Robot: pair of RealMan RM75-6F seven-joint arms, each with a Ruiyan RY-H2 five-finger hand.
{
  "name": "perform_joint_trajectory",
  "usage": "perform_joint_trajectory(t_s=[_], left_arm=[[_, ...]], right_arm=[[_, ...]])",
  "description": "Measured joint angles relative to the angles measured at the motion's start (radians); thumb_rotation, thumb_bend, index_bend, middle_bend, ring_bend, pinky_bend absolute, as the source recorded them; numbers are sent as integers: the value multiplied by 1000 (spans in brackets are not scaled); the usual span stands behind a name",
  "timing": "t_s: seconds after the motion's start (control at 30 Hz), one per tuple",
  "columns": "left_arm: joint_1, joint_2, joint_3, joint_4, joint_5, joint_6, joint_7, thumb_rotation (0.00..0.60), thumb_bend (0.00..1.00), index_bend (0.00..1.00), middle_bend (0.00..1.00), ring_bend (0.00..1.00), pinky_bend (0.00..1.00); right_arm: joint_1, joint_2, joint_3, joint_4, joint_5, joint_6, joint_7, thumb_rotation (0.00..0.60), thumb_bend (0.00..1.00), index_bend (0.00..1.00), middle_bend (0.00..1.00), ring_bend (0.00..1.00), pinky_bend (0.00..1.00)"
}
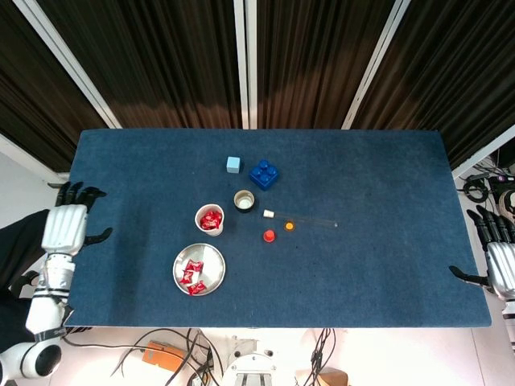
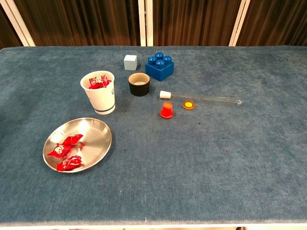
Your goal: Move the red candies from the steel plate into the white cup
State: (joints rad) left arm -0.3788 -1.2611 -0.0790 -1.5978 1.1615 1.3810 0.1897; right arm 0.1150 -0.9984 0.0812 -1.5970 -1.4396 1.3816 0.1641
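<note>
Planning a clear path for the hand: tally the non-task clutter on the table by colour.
Blue: 2, cube and brick
Black: 1, small pot
Red: 1, cap
Orange: 1, disc
Clear: 1, tube
Total: 6

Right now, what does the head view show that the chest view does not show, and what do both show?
Only the head view shows the left hand and right hand, both open at the table's ends. Only the chest view shows the side of the white paper cup with its dark ring. Both show the red wrapped candies on the round steel plate, more candies in the cup, and the blue toy brick.
</note>
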Motion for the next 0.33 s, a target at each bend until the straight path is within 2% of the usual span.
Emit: perform_joint_trajectory(t_s=[0.33], left_arm=[[206,68,122,-36,180,190,-118,600,108,224,130,22,0]], right_arm=[[-29,-32,-18,-14,-24,50,-34,600,257,0,19,0,0]])
